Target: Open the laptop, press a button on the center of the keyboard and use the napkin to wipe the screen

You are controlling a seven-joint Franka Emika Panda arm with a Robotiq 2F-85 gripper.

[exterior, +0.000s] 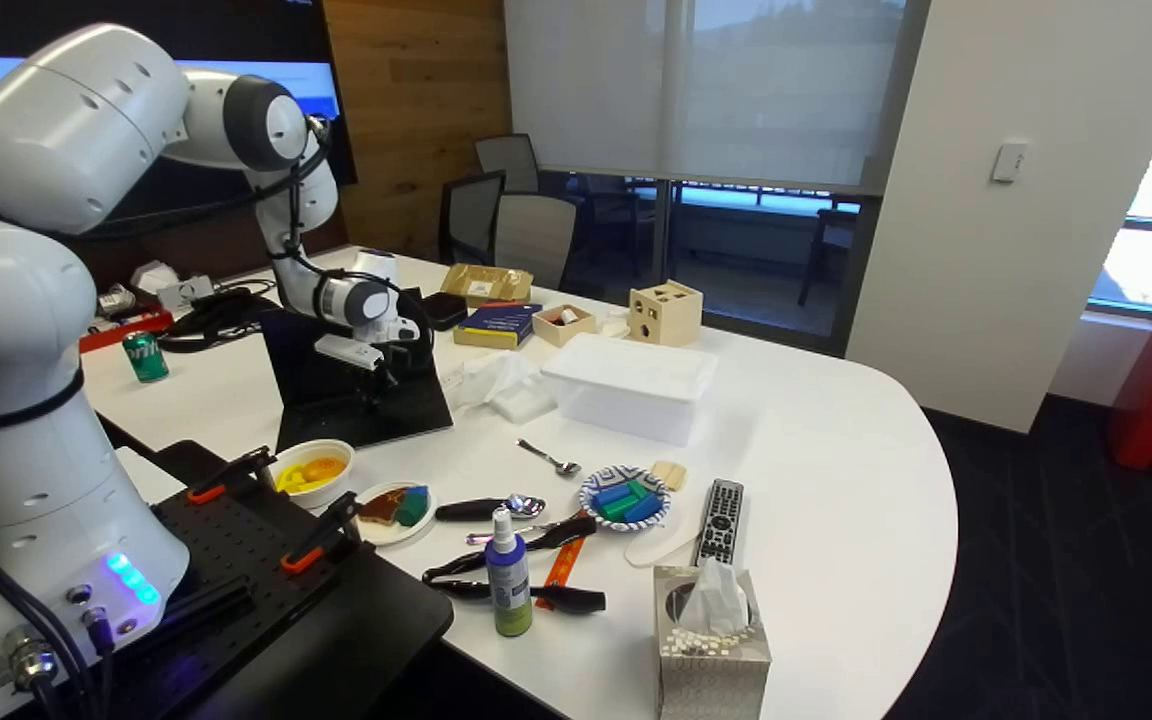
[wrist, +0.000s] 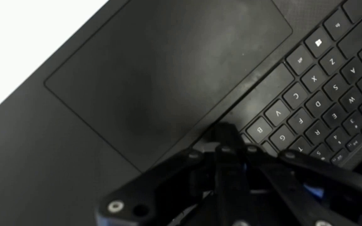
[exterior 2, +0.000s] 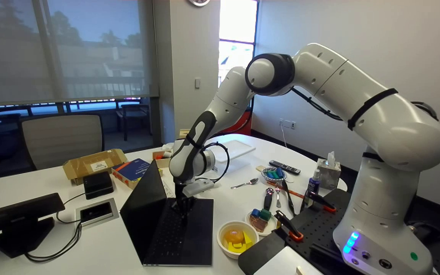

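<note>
A thin dark laptop stands open on the white round-ended table, its dark rectangular screen leaning back behind a black keyboard. My black metal pincer points down at it, drawn together with nothing seen in its grip, its tip at the long black space bar near the square black B key; whether it touches, I cannot tell. Opening looks done, so I judge the button press the step in hand. It calls for a short, straight push near the keyboard's center, then a lift clear of the screen before wiping. Just beside the laptop lies a crumpled white sheet, possibly the napkin; next to it sits a translucent plastic box with a white lid. Farther out, a white tissue, another candidate, rises from a patterned grey cardboard tissue box.
</note>
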